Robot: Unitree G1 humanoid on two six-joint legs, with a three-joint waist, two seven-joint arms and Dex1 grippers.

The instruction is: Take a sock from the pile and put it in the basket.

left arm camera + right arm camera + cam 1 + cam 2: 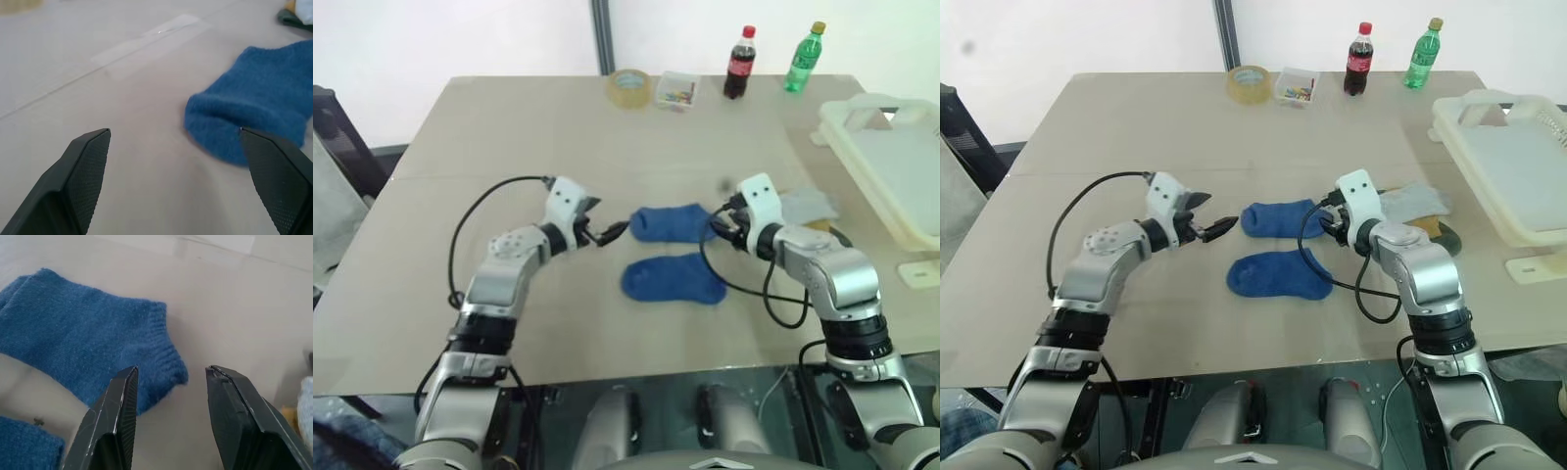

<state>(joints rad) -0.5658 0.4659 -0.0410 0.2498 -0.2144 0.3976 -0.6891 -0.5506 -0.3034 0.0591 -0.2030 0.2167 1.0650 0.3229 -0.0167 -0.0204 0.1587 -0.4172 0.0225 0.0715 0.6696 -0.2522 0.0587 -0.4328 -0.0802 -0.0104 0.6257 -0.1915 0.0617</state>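
Tools are both gaping, empty: left tool (615, 233) and right tool (720, 227) are flanking the far blue sock (670, 222) on the bench (509, 127).

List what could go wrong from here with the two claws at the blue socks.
1. Both claws face the far blue sock from opposite ends: the left claw open at one end, the right claw open over the cuff. If both close, they may tug it between them.
2. The near blue sock lies close by and could be dragged along.
3. The basket sits far to the right, so a loose pinch may drop the sock on the table.
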